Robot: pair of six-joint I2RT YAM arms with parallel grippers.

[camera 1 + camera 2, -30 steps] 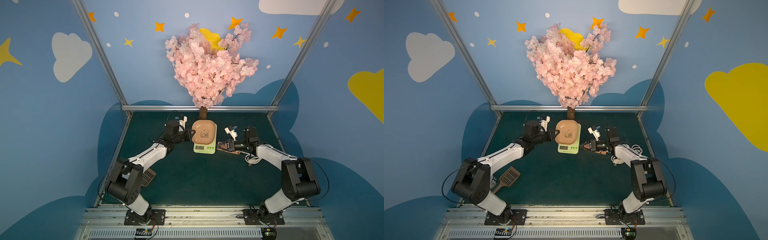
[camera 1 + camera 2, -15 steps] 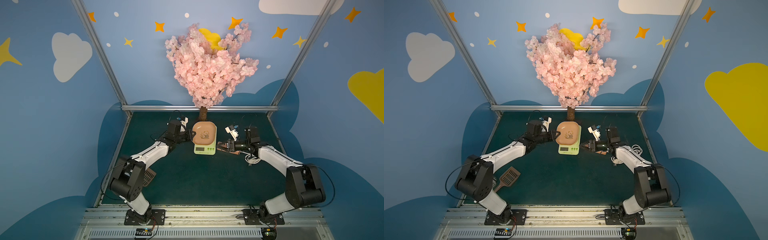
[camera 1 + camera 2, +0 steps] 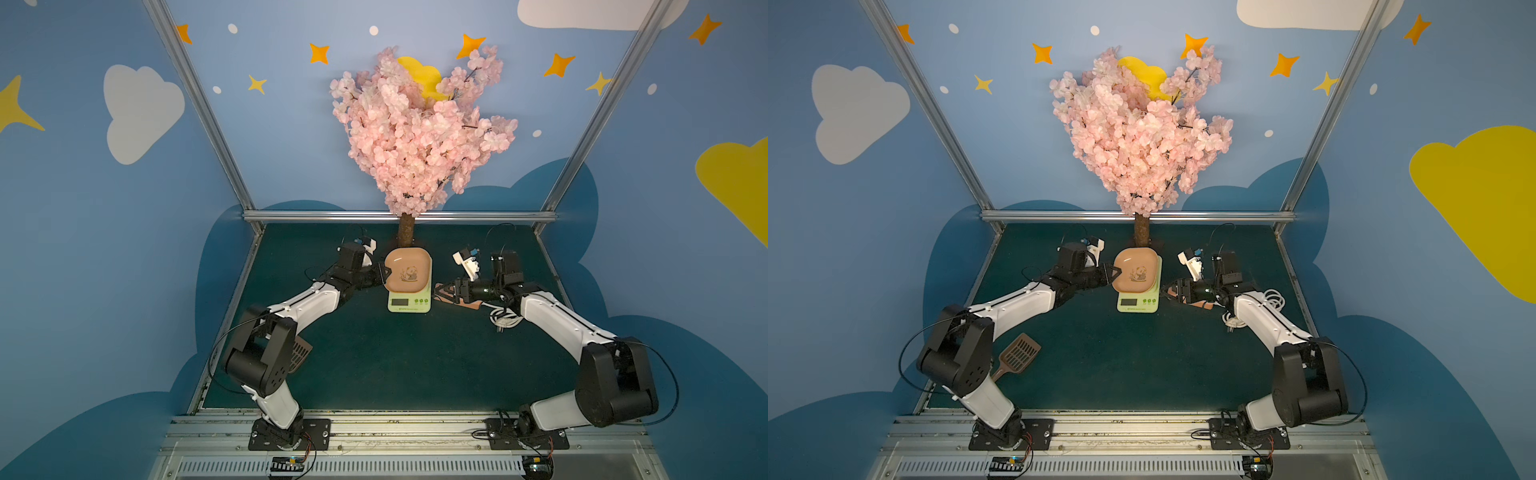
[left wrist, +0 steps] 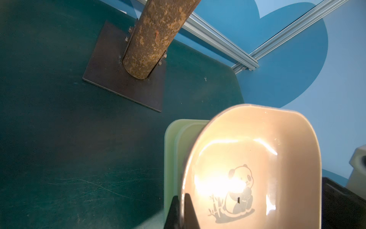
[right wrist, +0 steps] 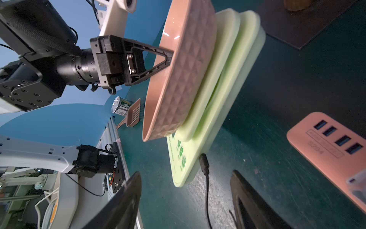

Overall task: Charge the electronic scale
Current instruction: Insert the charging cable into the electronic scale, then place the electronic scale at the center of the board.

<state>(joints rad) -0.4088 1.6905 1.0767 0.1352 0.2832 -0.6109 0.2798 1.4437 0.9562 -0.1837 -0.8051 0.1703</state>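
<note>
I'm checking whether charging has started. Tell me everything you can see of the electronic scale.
The electronic scale is a flat, pale-green plastic slab lying on the dark green table before the tree trunk. Its front strip carries a grey display and green clover-shaped buttons. A glossy pink tray, panda-printed with a quilted outer wall, sits on its platform; the left gripper is shut on the tray's rim. A black cable plug looks seated in its side edge, between the jaws of the open right gripper, untouched.
</note>
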